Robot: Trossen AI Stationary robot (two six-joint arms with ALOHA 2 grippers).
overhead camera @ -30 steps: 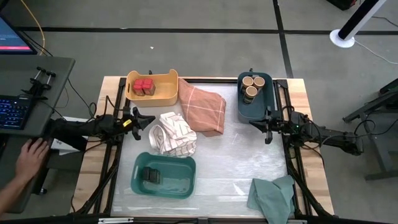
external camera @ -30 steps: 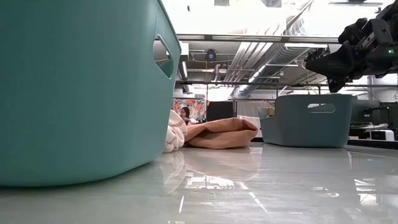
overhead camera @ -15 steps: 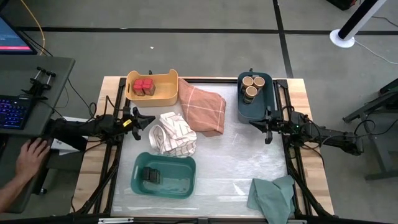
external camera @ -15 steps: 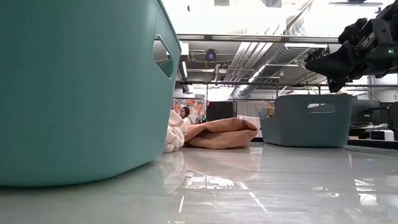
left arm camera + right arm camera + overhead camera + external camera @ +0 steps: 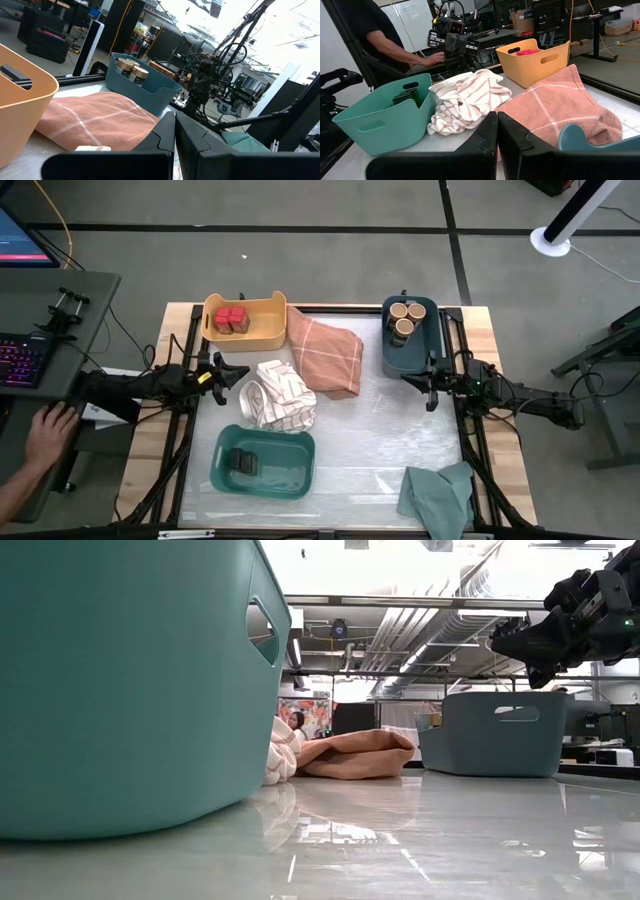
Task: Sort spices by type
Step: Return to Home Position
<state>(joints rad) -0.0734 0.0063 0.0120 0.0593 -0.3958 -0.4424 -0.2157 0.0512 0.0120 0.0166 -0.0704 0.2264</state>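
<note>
Glossy counter (image 5: 380, 430) with three bins. Red-topped spices (image 5: 231, 319) sit in the yellow bin (image 5: 262, 332) at the back left. Tan-topped jars (image 5: 405, 317) are in the blue bin (image 5: 400, 356) at the back right. Black blocks (image 5: 243, 463) lie in the teal bin (image 5: 292, 470) toward the front. A striped cloth (image 5: 280, 395) and an orange cloth (image 5: 325, 350) lie between the bins. Left gripper (image 5: 238, 373) hangs at the left edge, jaws together and empty. Right gripper (image 5: 410, 378) hangs just beside the blue bin, jaws together and empty.

A yellow bin (image 5: 268, 320) and a blue bin (image 5: 400, 358) are sitting at the table's (image 5: 400, 430) far corners. A green cloth (image 5: 440, 495) is draping its near right corner.
</note>
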